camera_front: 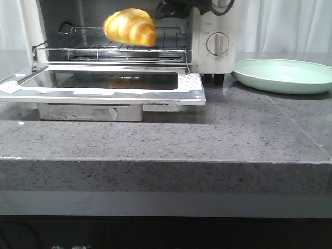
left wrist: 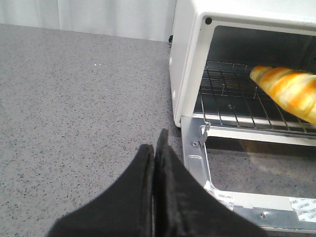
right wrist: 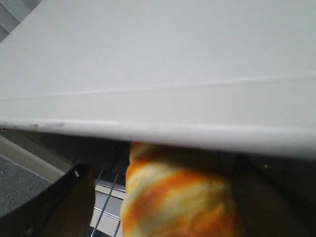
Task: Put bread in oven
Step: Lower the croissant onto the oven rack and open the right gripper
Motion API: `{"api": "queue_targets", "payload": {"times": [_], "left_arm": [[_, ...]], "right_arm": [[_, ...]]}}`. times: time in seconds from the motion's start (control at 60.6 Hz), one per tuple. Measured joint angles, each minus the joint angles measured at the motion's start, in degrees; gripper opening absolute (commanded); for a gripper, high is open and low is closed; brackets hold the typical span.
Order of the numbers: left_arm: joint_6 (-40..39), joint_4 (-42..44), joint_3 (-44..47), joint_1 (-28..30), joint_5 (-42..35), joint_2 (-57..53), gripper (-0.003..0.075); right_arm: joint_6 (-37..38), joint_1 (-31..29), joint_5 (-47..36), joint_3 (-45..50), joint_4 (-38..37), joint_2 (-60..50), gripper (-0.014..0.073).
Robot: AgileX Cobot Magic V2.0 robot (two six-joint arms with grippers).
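From the front, a dark grey speckled stone counter (camera_front: pixel 244 129) fills the foreground, with pale curtains behind; on it stands the white oven (camera_front: pixel 213 46), its glass door (camera_front: pixel 111 83) folded down flat toward the camera, and just to the right lies a pale green plate (camera_front: pixel 285 75). The bread (camera_front: pixel 130 26), a glossy golden roll with orange-brown stripes, rests in the oven mouth on the wire rack (camera_front: pixel 114 46), with the dark right gripper (camera_front: pixel 174 9) reaching in at its right end. In the left wrist view the same grey counter stretches away to a white curtain, the left gripper (left wrist: pixel 155 168) hovers over it beside the oven's open door with its black fingers pressed together, and the striped bread shows inside the cavity on the rack. In the right wrist view the oven's white top edge crosses the picture, and below it the bread (right wrist: pixel 177 197) sits between the two dark fingers (right wrist: pixel 59 202), which close on its sides
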Motion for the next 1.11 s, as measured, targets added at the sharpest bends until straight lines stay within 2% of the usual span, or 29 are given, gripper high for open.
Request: {"api": "queue_targets", "payload": {"times": [0.264,0.363,0.478,0.544,0.676,0.775,0.94,1.105], "left_arm": [[0.0,0.0,0.0,0.0,0.0,0.0,-0.002],[0.0,0.0,0.0,0.0,-0.05,0.0,-0.002],[0.0,0.0,0.0,0.0,-0.05,0.0,-0.002],[0.0,0.0,0.0,0.0,-0.05,0.0,-0.002],[0.0,0.0,0.0,0.0,-0.05,0.0,-0.002],[0.0,0.0,0.0,0.0,-0.05,0.0,-0.002],[0.0,0.0,0.0,0.0,-0.05,0.0,-0.002],[0.0,0.0,0.0,0.0,-0.05,0.0,-0.002]], "right_arm": [[0.0,0.0,2.63,-0.12,0.0,-0.53,0.0581],[0.0,0.0,4.7,-0.12,0.0,-1.7,0.0533],[0.0,0.0,6.05,0.12,0.0,-3.72,0.0381],[0.0,0.0,6.82,0.59,0.0,-4.88,0.0248],[0.0,0.0,9.38,1.46,-1.42,-7.37,0.0036],[0.0,0.0,12.96,1.64,-4.99,-9.08,-0.0063],[0.0,-1.53,21.34,1.68,-14.05,-13.18,-0.0066],[0.0,-7.77,31.69,1.68,-21.19,-19.31,-0.0066]]}}
